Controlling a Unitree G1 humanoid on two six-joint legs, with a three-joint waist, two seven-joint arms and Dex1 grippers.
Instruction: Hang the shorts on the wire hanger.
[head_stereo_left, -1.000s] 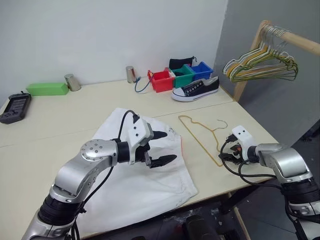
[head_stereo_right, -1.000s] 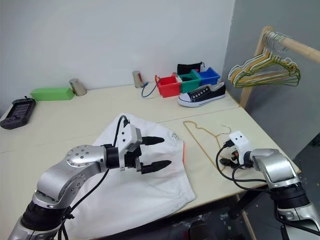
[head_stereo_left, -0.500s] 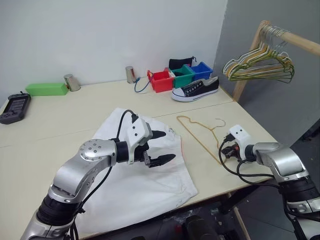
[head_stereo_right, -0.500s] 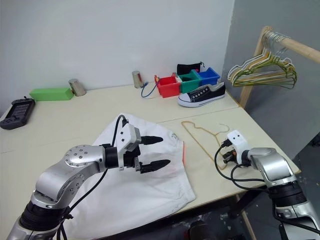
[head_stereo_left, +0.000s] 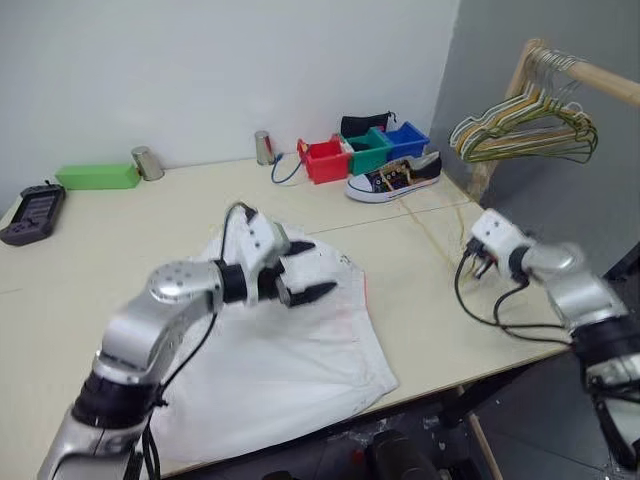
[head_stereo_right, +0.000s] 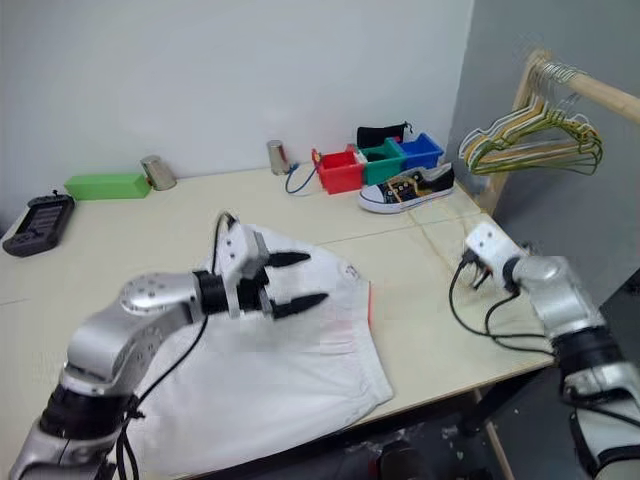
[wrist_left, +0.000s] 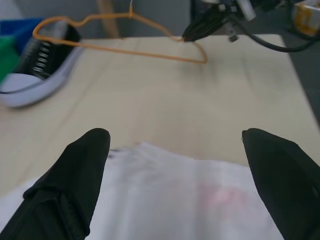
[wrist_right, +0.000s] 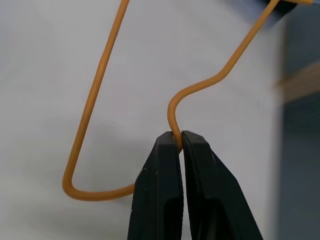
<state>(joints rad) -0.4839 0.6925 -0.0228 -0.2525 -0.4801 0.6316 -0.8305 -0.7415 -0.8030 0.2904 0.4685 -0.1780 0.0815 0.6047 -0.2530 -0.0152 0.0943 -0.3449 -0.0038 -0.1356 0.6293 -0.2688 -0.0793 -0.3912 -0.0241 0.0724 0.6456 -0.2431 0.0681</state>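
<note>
Right gripper (wrist_right: 179, 145) pinching hanger (wrist_left: 120, 47) wire, lifted off table (head_stereo_left: 90, 250) for threading. Left gripper (head_stereo_right: 290, 280) spread above shorts (head_stereo_right: 290, 370), lying flat, ready to grab waistband.

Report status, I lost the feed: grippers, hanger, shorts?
Right gripper shut on the wire hanger, lifted off the table. Left gripper open above the shorts. Nothing in the way.

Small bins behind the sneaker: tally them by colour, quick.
Red bin: 1
Green bin: 1
Blue bin: 1
Total: 3
</note>
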